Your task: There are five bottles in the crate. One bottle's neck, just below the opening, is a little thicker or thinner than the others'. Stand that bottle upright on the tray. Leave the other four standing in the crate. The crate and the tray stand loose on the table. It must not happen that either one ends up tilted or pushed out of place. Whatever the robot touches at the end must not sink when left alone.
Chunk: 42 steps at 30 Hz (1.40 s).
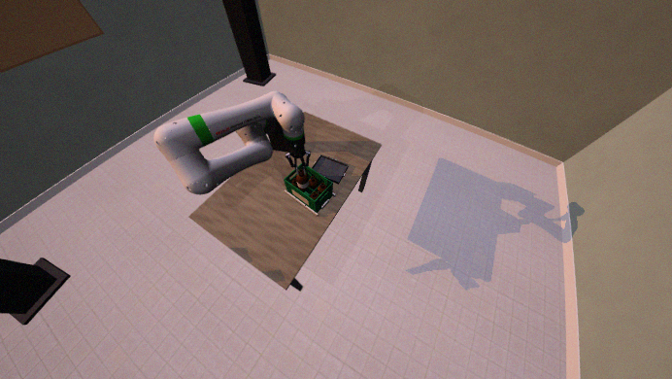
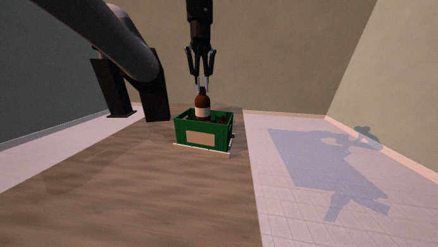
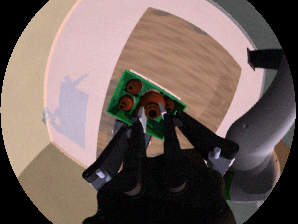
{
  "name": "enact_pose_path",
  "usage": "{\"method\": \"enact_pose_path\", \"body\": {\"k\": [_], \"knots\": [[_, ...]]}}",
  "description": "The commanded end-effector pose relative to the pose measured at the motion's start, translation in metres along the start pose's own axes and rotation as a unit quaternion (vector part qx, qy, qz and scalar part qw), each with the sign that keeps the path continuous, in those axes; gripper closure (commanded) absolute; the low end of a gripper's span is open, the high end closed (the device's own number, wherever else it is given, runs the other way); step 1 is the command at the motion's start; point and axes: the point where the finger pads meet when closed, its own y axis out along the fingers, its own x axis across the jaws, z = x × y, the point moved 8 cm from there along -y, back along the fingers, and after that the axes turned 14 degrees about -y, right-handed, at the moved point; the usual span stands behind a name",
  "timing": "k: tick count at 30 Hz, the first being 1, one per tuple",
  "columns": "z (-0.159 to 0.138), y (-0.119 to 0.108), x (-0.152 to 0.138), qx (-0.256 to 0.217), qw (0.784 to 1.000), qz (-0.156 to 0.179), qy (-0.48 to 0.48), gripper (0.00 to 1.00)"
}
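Observation:
A green crate [image 2: 204, 132] stands on the wooden table, with brown bottles inside. My gripper [image 2: 202, 87] hangs straight down over it and is shut on the neck of one brown bottle [image 2: 202, 107] with a white label. That bottle is upright and raised, so most of its body stands above the crate rim. Other bottle tops [image 2: 223, 120] show low inside the crate. In the wrist view the held bottle [image 3: 152, 104] sits between my fingertips over the crate. The dark tray [image 1: 330, 168] lies flat just behind the crate.
The crate [image 1: 309, 189] rests on a pale base board near the table's right edge. The robot's arm [image 1: 218, 141] reaches over the table from the left. A dark pillar [image 1: 250, 41] stands on the floor behind.

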Motion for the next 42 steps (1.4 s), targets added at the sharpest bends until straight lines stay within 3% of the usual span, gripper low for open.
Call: {"method": "enact_pose_path", "body": {"k": [1, 42], "knots": [[0.0, -0.004, 0.0, 0.0, 1.0, 0.0, 0.0, 0.9], [0.0, -0.015, 0.0, 0.0, 1.0, 0.0, 0.0, 0.9]]}}
